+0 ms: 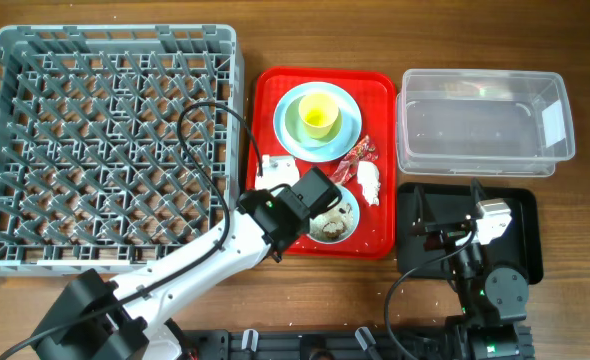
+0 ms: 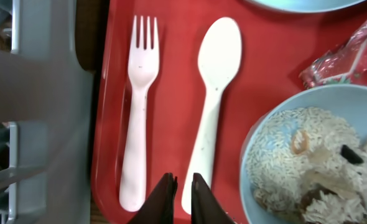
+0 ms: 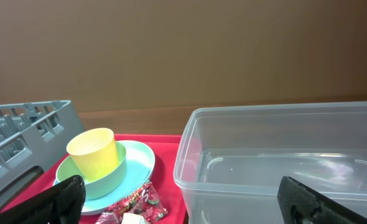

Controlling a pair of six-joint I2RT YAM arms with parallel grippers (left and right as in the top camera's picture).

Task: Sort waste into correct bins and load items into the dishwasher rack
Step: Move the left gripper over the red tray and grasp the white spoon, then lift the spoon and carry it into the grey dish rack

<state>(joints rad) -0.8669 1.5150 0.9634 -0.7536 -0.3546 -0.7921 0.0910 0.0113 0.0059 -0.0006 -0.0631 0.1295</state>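
Observation:
My left gripper (image 1: 283, 192) (image 2: 182, 182) is shut with nothing in it, hovering just above the handle ends of the cream fork (image 2: 138, 106) and spoon (image 2: 213, 93) on the red tray (image 2: 177, 93). To its right, the small light blue bowl (image 2: 314, 155) (image 1: 333, 220) holds rice scraps. The red wrapper (image 1: 360, 155) (image 3: 137, 202) and white tissue (image 1: 368, 182) lie beside it. The yellow cup (image 1: 318, 116) (image 3: 94, 152) sits in the pale green bowl (image 3: 106, 180) on the blue plate (image 1: 347, 125). My right gripper (image 1: 475, 215) (image 3: 186, 205) stands open over the black tray (image 1: 523, 235).
The grey dishwasher rack (image 1: 105, 140) (image 2: 40, 93) fills the left side, right against the red tray (image 1: 380, 215). The clear tub (image 1: 485, 120) (image 3: 283, 162) sits at the back right, behind the black tray. A black cable loops over the rack's right part.

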